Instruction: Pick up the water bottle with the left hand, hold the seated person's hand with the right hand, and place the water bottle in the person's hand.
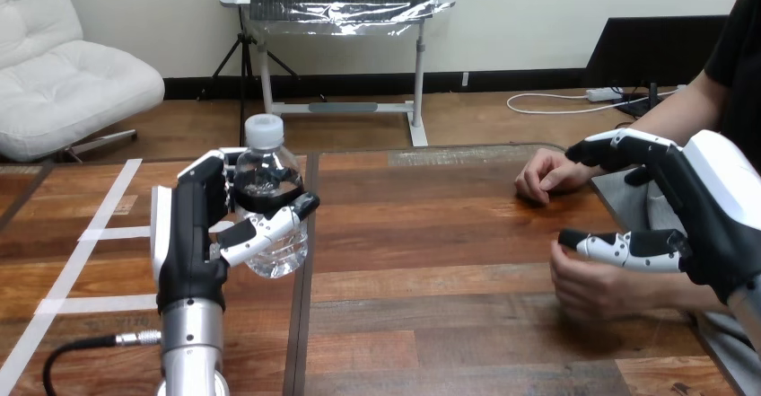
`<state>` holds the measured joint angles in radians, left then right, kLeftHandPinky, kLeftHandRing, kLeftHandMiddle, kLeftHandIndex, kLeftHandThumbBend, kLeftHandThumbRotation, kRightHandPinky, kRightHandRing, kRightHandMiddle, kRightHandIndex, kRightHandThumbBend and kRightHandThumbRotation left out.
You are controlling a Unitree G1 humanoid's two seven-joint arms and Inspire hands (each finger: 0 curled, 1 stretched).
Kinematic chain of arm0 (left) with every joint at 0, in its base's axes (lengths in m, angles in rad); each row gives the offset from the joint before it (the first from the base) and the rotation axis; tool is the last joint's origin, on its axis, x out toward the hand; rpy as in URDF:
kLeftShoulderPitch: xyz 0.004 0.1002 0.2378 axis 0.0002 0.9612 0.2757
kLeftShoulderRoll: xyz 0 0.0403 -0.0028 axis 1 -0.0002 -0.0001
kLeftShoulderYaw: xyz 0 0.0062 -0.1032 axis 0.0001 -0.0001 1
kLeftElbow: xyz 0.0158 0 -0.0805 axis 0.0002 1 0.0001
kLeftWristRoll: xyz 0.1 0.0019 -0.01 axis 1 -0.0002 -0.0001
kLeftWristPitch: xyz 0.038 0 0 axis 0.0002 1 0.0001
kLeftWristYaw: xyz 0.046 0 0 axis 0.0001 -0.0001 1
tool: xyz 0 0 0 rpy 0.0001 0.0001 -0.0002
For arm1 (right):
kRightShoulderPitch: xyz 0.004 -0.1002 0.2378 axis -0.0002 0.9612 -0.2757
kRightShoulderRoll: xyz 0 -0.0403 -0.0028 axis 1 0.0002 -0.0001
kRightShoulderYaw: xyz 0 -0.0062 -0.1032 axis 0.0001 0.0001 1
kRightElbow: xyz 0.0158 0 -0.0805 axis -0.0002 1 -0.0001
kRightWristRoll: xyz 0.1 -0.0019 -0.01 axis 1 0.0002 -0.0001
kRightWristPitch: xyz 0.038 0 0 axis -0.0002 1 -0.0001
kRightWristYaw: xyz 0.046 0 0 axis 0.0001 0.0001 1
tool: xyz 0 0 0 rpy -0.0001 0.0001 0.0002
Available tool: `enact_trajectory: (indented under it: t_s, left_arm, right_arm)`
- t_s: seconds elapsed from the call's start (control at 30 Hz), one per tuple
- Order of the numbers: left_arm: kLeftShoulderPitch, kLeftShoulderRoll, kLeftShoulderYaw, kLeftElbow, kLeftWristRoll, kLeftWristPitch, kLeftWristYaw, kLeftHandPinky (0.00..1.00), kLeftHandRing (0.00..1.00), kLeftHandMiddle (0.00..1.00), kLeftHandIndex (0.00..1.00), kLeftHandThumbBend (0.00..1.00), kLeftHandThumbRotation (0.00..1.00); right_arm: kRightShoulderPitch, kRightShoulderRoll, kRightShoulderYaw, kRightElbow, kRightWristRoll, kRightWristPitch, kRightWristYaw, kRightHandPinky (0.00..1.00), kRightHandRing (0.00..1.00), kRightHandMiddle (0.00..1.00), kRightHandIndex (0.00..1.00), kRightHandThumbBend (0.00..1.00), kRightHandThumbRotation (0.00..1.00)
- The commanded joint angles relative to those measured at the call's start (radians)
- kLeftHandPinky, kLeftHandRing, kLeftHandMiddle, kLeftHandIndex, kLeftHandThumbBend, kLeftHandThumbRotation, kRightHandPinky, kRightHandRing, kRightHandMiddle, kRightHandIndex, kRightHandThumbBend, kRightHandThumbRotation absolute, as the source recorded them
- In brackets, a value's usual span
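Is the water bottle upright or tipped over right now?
Upright: the bottle has its white cap on top, with the left hand curled round its body.

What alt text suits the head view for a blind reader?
The robot's left hand grips a clear water bottle at the left of the wooden table. Its open right hand is beside the person's nearer hand at right.

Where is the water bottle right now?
In the head view the water bottle is upright at the left, with the left robot hand curled round it, well apart from the person's hands at the right.
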<state>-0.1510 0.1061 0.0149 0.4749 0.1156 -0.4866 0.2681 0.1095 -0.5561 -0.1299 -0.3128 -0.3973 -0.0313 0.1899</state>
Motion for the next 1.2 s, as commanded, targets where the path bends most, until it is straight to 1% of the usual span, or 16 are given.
enact_trajectory:
  t_s: [0.0, 0.07, 0.13, 0.2, 0.33, 0.47, 0.53, 0.57, 0.63, 0.73, 0.8, 0.83, 0.93, 1.03, 1.13, 1.17]
  left_arm:
    - [-0.043, -0.007, 0.02, -0.061, -0.004, -0.024, 0.003, 0.42, 0.43, 0.45, 0.52, 0.58, 0.0]
    - [-0.042, -0.01, 0.021, -0.066, -0.001, -0.018, 0.004, 0.42, 0.43, 0.45, 0.52, 0.57, 0.0]
    - [-0.044, -0.008, 0.022, -0.051, -0.002, -0.032, 0.001, 0.42, 0.43, 0.45, 0.53, 0.57, 0.0]
    - [-0.041, -0.011, 0.022, -0.055, -0.002, -0.025, 0.001, 0.42, 0.43, 0.46, 0.53, 0.57, 0.0]
    - [-0.041, -0.015, 0.023, -0.057, -0.007, -0.028, -0.003, 0.42, 0.43, 0.46, 0.53, 0.57, 0.0]
    - [-0.042, -0.016, 0.024, -0.05, -0.011, -0.035, -0.007, 0.42, 0.43, 0.46, 0.53, 0.58, 0.0]
    - [-0.043, -0.017, 0.025, -0.047, -0.018, -0.045, -0.013, 0.42, 0.43, 0.46, 0.53, 0.58, 0.0]
    - [-0.042, -0.018, 0.024, -0.049, -0.015, -0.043, -0.011, 0.42, 0.43, 0.46, 0.53, 0.58, 0.0]
    - [-0.041, -0.018, 0.024, -0.052, -0.01, -0.037, -0.009, 0.42, 0.43, 0.46, 0.53, 0.58, 0.0]
    - [-0.038, -0.025, 0.025, -0.066, -0.028, -0.036, -0.023, 0.41, 0.43, 0.46, 0.52, 0.58, 0.0]
    - [-0.037, -0.027, 0.026, -0.07, -0.033, -0.031, -0.029, 0.42, 0.43, 0.46, 0.52, 0.58, 0.0]
    - [-0.036, -0.028, 0.026, -0.072, -0.034, -0.029, -0.03, 0.42, 0.43, 0.46, 0.52, 0.58, 0.0]
    - [-0.036, -0.032, 0.026, -0.07, -0.055, -0.041, -0.048, 0.42, 0.43, 0.46, 0.52, 0.57, 0.0]
    - [-0.038, -0.025, 0.024, -0.067, -0.025, -0.039, -0.03, 0.42, 0.42, 0.46, 0.52, 0.57, 0.0]
    - [-0.04, -0.029, 0.027, -0.062, -0.037, -0.045, -0.041, 0.41, 0.42, 0.45, 0.52, 0.57, 0.0]
    - [-0.041, -0.029, 0.027, -0.059, -0.038, -0.048, -0.043, 0.41, 0.42, 0.45, 0.52, 0.57, 0.0]
  right_arm:
    - [-0.061, -0.059, -0.024, -0.036, 0.009, 0.022, 0.057, 0.69, 0.77, 0.77, 0.74, 0.75, 0.0]
    - [-0.062, -0.065, -0.026, -0.044, 0.006, 0.041, 0.079, 0.7, 0.79, 0.79, 0.76, 0.75, 0.0]
    - [-0.064, -0.081, -0.027, -0.052, 0.005, 0.06, 0.113, 0.72, 0.8, 0.8, 0.77, 0.76, 0.0]
    - [-0.071, -0.103, -0.028, -0.057, 0.014, 0.089, 0.163, 0.74, 0.83, 0.83, 0.8, 0.76, 0.0]
    - [-0.081, -0.138, -0.028, -0.057, 0.011, 0.124, 0.224, 0.77, 0.85, 0.86, 0.82, 0.77, 0.0]
    - [-0.098, -0.177, -0.016, -0.074, -0.024, 0.207, 0.296, 0.79, 0.87, 0.88, 0.83, 0.77, 0.0]
    - [-0.105, -0.19, -0.01, -0.078, -0.034, 0.237, 0.32, 0.81, 0.88, 0.89, 0.84, 0.77, 0.0]
    - [-0.11, -0.205, -0.005, -0.073, -0.049, 0.244, 0.333, 0.81, 0.89, 0.89, 0.84, 0.77, 0.0]
    - [-0.115, -0.221, 0.002, -0.069, -0.067, 0.252, 0.348, 0.82, 0.89, 0.89, 0.85, 0.78, 0.0]
    - [-0.125, -0.251, 0.007, -0.05, -0.079, 0.242, 0.373, 0.81, 0.88, 0.9, 0.85, 0.78, 0.0]
    - [-0.136, -0.269, 0.017, -0.037, -0.097, 0.253, 0.391, 0.81, 0.88, 0.89, 0.85, 0.79, 0.0]
    - [-0.14, -0.274, 0.019, -0.034, -0.102, 0.257, 0.396, 0.81, 0.88, 0.89, 0.85, 0.79, 0.0]
    - [-0.148, -0.29, 0.022, -0.01, -0.111, 0.243, 0.402, 0.8, 0.87, 0.89, 0.85, 0.8, 0.0]
    - [-0.16, -0.31, 0.035, 0.005, -0.129, 0.256, 0.425, 0.8, 0.87, 0.89, 0.85, 0.8, 0.0]
    - [-0.17, -0.325, 0.047, 0.038, -0.149, 0.242, 0.427, 0.79, 0.87, 0.89, 0.85, 0.81, 0.0]
    - [-0.176, -0.334, 0.058, 0.045, -0.166, 0.246, 0.434, 0.78, 0.87, 0.89, 0.85, 0.82, 0.0]
